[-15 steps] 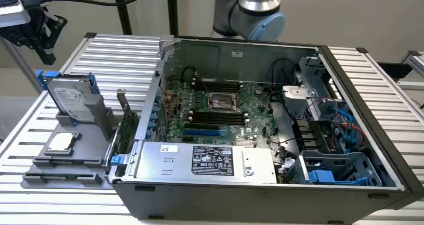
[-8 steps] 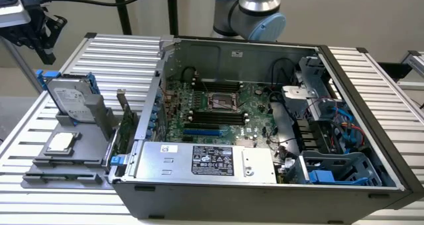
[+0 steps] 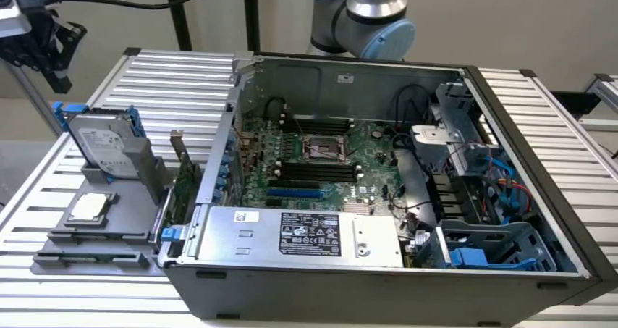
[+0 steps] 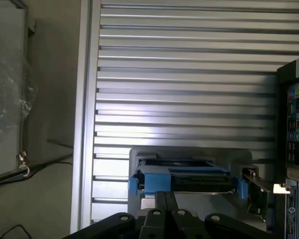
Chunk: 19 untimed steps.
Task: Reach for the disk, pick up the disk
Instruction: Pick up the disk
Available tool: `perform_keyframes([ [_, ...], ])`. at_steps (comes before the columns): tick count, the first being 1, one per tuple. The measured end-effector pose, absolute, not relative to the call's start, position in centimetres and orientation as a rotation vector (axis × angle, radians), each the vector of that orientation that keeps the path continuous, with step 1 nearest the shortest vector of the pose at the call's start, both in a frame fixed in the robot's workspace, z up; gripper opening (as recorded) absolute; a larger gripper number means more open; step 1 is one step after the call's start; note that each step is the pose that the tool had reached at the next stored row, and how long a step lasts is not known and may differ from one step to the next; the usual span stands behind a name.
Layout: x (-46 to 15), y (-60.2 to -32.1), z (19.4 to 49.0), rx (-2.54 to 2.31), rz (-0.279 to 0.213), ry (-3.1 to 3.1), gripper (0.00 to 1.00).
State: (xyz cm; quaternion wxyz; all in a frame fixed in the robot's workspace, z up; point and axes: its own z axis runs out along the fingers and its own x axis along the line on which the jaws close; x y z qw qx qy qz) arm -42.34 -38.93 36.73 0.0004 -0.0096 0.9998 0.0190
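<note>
Disk (image 3: 104, 148) (image 4: 189, 180) stood upright in grey holder (image 3: 116, 219), on the exterior view's left of the open computer case (image 3: 386, 284). Gripper (image 3: 46, 44) (image 4: 165, 203) hung above it, apart, fingers together, empty.

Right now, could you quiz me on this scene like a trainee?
1. True or false: the silver-grey metal hard drive in its bright blue plastic frame lies flat inside the open black computer case.
2. Which is nearer the black pincer: A) that hard drive, B) the large silver box with a black label?
3. What small thing lies beside the drive on the grey plastic holder?
Key: 1 false, it stands outside the case; 2 A; 3 the small square silver chip.
</note>
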Motion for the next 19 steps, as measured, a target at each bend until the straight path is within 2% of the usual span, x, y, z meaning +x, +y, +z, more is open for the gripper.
perform_keyframes([
  [7,-42.37,-38.60,36.73,-0.044,0.055,3.139,0.11],
  [19,-42.37,-38.55,36.73,-0.380,0.055,3.120,0.11],
])
